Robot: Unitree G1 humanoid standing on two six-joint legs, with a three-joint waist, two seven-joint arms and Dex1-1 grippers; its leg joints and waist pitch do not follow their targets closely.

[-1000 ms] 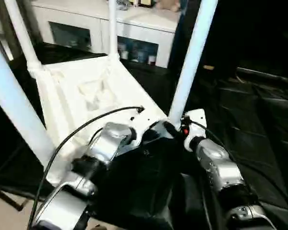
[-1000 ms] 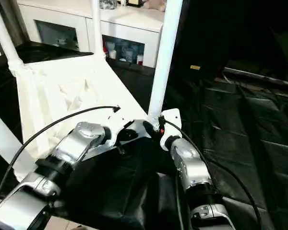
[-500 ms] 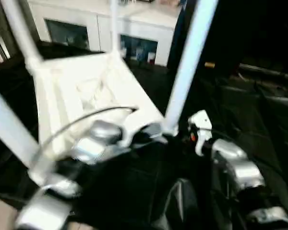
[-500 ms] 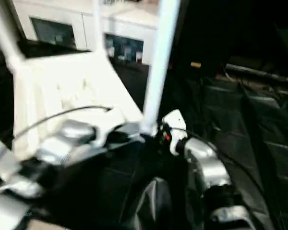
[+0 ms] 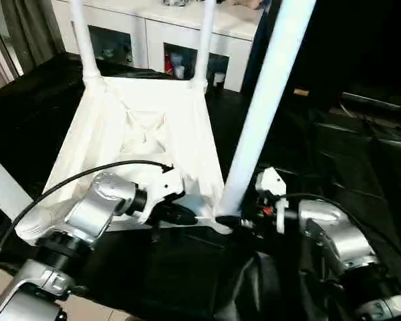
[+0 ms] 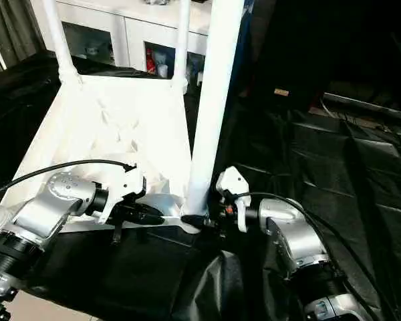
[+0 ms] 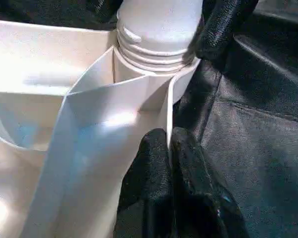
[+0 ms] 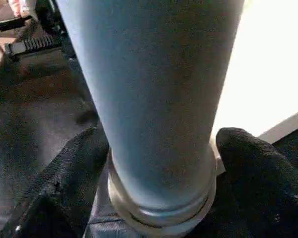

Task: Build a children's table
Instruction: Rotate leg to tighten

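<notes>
Whereas a second ago both grippers crowded together at the near corner of the children's table (image 5: 147, 134), they now sit apart, one on either side of the near leg (image 5: 260, 114), and the head view has swung so the upturned top lies squarer to the camera. The left gripper (image 7: 170, 148) has its fingers pressed together on a thin rib wall of the underside, just beside the corner socket (image 7: 154, 64). The right gripper (image 8: 161, 163) has spread wider than before; its jaws stand broad, one finger (image 8: 64, 173) on each side of the leg's base, close to it, though whether they clamp it I cannot tell.

The table rests upside down on black sheeting (image 6: 321, 154), ribbed underside up, at about 11 o'clock from the grippers. Its long axis runs from the near edge away toward 12 o'clock, toward a white cabinet (image 5: 187, 33). The legs point upward, the near one leaning slightly toward 1 o'clock.
</notes>
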